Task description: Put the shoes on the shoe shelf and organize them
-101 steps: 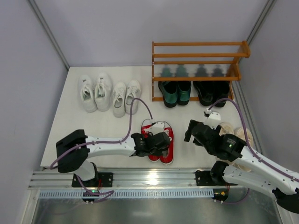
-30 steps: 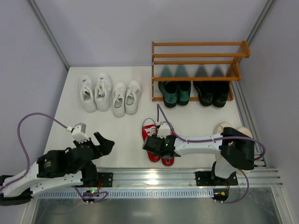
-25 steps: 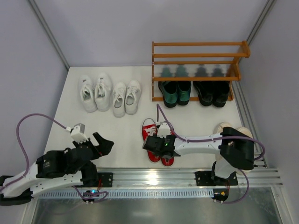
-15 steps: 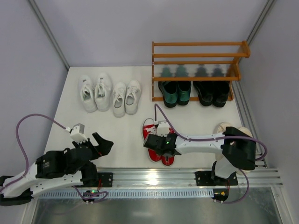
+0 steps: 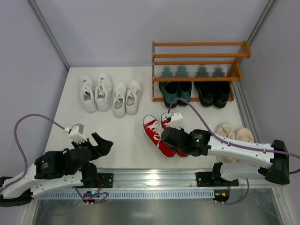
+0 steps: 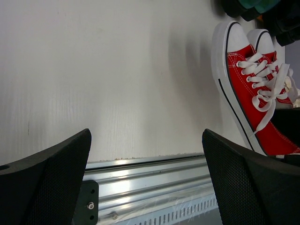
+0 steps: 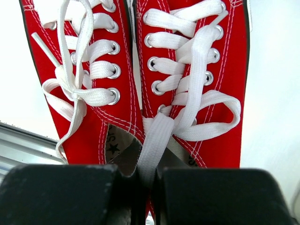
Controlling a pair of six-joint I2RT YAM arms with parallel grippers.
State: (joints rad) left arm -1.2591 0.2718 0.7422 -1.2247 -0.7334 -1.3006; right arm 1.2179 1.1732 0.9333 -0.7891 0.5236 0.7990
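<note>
Currently two pairs on shoe shelf (image 5: 197,55), four off; right gripper (image 7: 145,178) pinches red sneakers (image 5: 156,132), left gripper (image 6: 147,159) wide, empty

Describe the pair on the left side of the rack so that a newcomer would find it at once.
Start at the orange-brown wooden slatted shoe rack at the far right of the overhead view. Two pairs sit on its lowest tier, toes pointing toward the back wall; the one meant is the left pair, the glossy dark green loafers. Their green colour sets them apart from the glossy black loafers beside them.
</note>
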